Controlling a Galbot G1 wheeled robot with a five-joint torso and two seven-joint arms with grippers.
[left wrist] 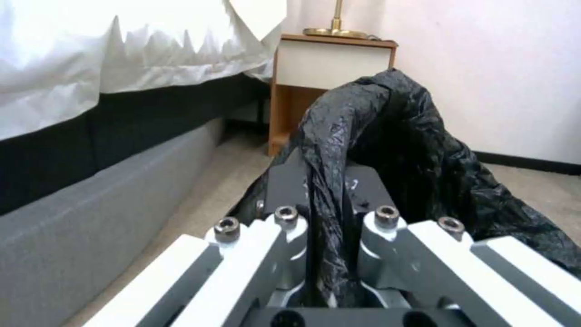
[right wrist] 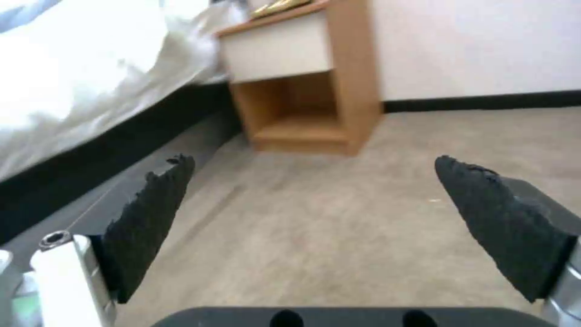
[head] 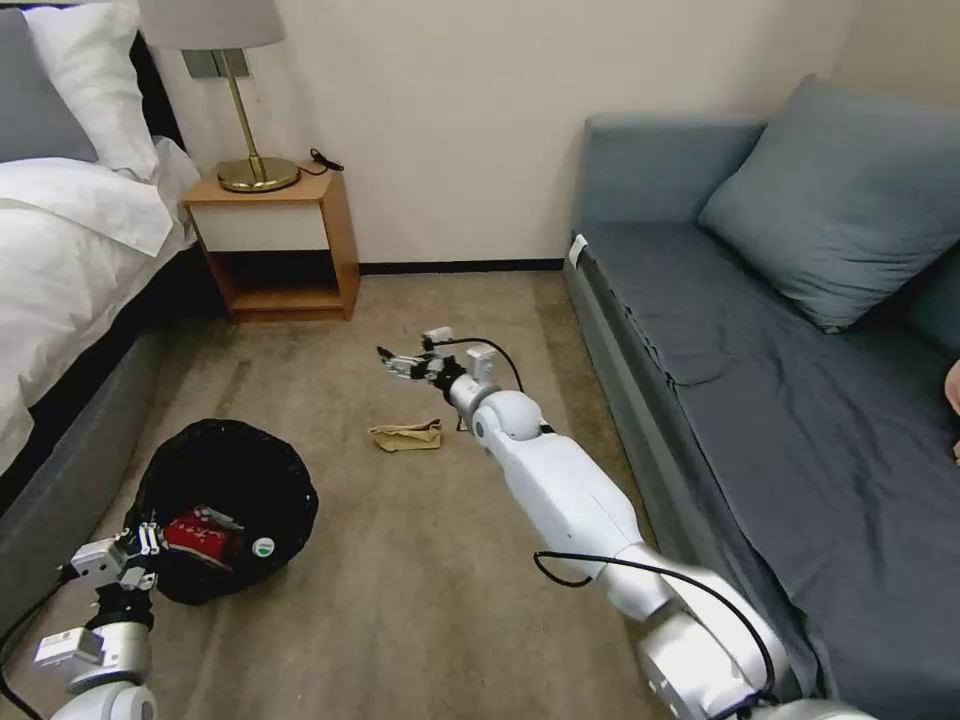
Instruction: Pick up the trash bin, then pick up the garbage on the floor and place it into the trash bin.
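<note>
Black-bagged round trash bin (head: 225, 510) is hanging pinched in our left gripper (head: 148, 545), while our wide-open right gripper (head: 400, 362) should be descending squarely over the crumpled brown paper bag (head: 406, 436) beyond that bin.

Hidden partly inside the round bin with crinkled black plastic bag (head: 222, 505): red snack bag (head: 200, 535) and a green-labelled item (head: 263, 547), too small to identify. Cut by the picture's edge: white bed (head: 70, 240), grey-blue sofa (head: 800, 420).

Left end effector (left wrist: 327, 254) clamped on the trash bin (left wrist: 393, 150) black bag rim, bed (left wrist: 91, 68) alongside, nightstand (left wrist: 333, 63) behind, carpet floor (left wrist: 206, 200) below.
</note>
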